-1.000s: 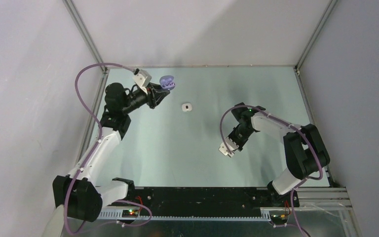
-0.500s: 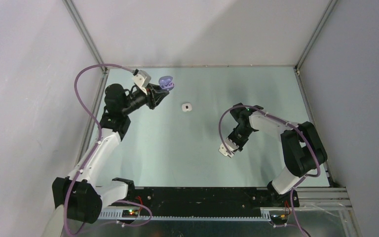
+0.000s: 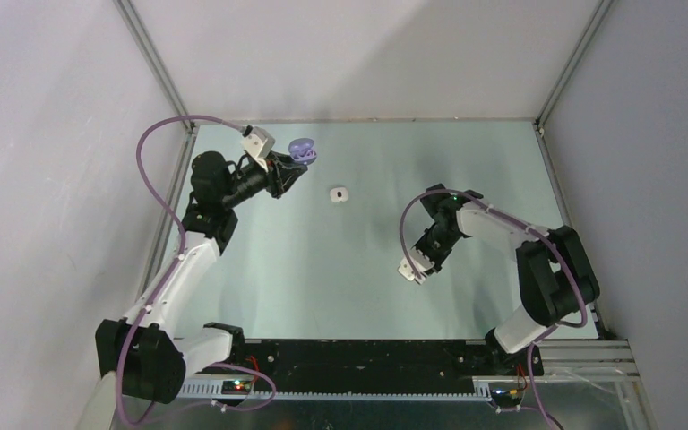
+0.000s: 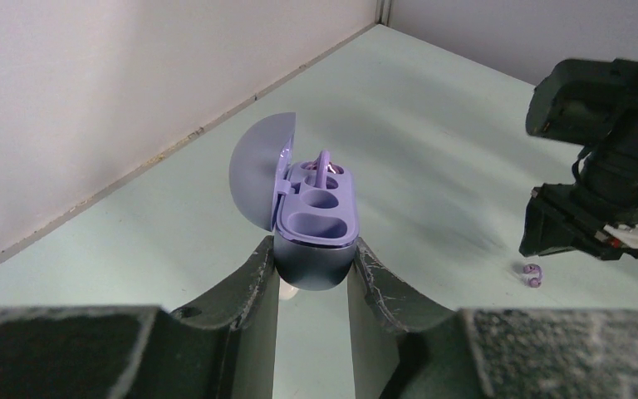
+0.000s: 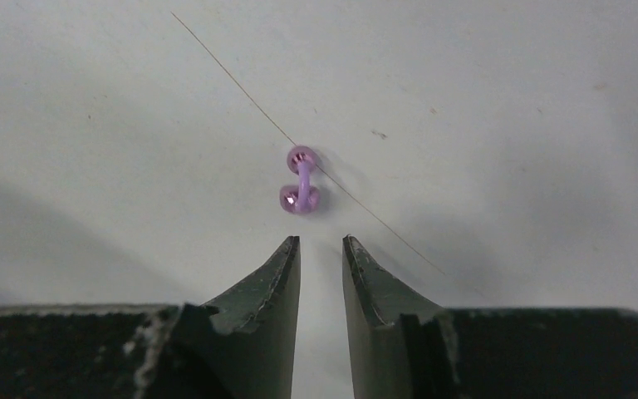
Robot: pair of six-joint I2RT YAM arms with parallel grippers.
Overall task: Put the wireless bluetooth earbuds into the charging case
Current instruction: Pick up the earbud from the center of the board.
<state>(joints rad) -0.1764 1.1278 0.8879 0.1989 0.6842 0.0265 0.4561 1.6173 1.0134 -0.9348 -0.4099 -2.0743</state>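
Pinching the open purple charging case (image 4: 316, 224): left gripper (image 4: 311, 274), far left.
Slightly parted, the right gripper (image 5: 321, 249) hovers beside a purple earbud (image 5: 301, 183).

You're working in a robotics lab cell: pale-green table (image 3: 322, 287), plain white panels (image 4: 91, 100) just beyond the left gripper (image 4: 311, 253) jaws, aluminium frame struts (image 3: 154, 67), loose purple cable (image 3: 148, 143), exposed wiring rail (image 3: 349, 387).
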